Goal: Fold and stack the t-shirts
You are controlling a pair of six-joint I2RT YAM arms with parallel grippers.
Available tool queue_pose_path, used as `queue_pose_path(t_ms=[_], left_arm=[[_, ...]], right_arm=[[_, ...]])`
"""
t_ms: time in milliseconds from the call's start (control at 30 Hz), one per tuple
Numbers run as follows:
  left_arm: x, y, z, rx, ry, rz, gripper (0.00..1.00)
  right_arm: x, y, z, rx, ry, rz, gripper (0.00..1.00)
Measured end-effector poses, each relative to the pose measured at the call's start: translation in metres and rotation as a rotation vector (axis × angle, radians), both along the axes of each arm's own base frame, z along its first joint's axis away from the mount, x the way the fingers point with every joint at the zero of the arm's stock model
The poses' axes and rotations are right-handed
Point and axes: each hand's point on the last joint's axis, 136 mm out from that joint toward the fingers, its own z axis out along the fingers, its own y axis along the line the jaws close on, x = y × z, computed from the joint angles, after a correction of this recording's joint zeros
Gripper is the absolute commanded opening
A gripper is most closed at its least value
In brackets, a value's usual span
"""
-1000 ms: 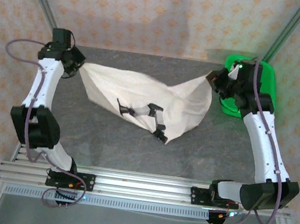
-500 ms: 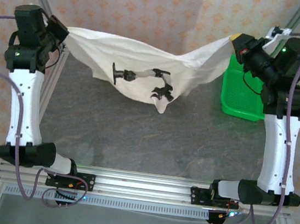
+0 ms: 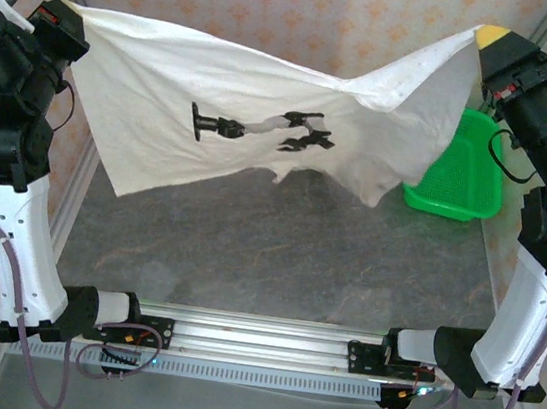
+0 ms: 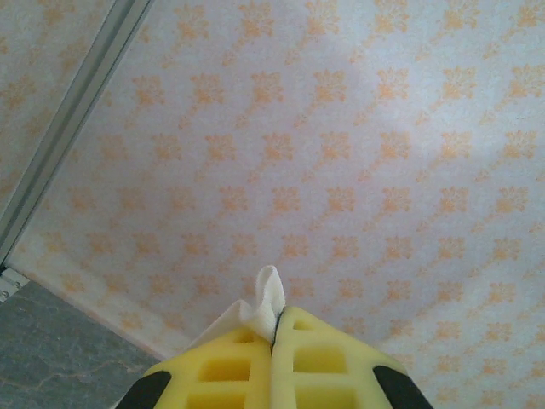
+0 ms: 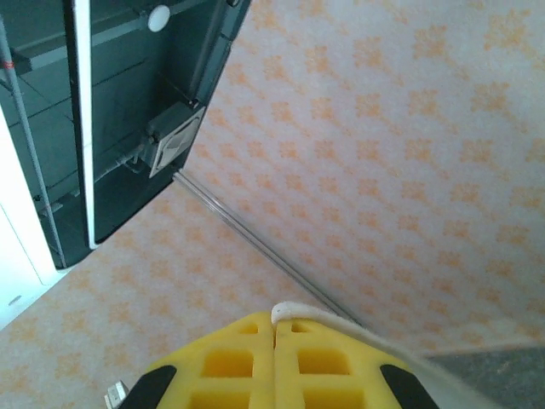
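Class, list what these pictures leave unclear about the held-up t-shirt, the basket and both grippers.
- Top view: the far face of the large off-white cotton t-shirt, turned away from the camera.
- Top view: the left side of the green plastic basket, covered by the shirt's drooping edge.
- Left wrist view: the shirt beyond the tuft pinched in the left gripper, cut off by the bottom edge.
- Right wrist view: the hem in the right gripper runs off the frame.

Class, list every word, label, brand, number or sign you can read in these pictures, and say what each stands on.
None can be read.
The t-shirt carries only black printed shapes, not letters.
The wallpaper has orange motifs, no text.
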Motion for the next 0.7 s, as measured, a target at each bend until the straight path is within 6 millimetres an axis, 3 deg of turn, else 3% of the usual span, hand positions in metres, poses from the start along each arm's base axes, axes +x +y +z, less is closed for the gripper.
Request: queue_pose_path(t_ms=[133, 233, 400, 567, 700], left_arm=[[0.015, 0.002, -0.008, -0.005, 0.022, -0.008, 0.00], [0.040, 0.006, -0.023, -0.013, 0.066, -0.017, 0.00], [0.110, 0.013, -0.054, -0.034, 0.147, -0.065, 0.00], [0.199, 0.023, -0.074, -0.057, 0.154, -0.120, 0.00], [0.251, 0.026, -0.090, -0.101, 0.121, -0.161, 0.00]], right_arm=[[0.010, 0.000, -0.004, -0.010, 0.023, -0.002, 0.00], [0.043, 0.002, -0.017, -0.016, 0.073, 0.002, 0.00], [0.136, 0.004, -0.056, -0.029, 0.189, 0.004, 0.00], [0.254, -0.013, -0.129, 0.006, 0.342, -0.029, 0.00], [0.312, -0.034, -0.174, 0.071, 0.405, -0.056, 0.00]])
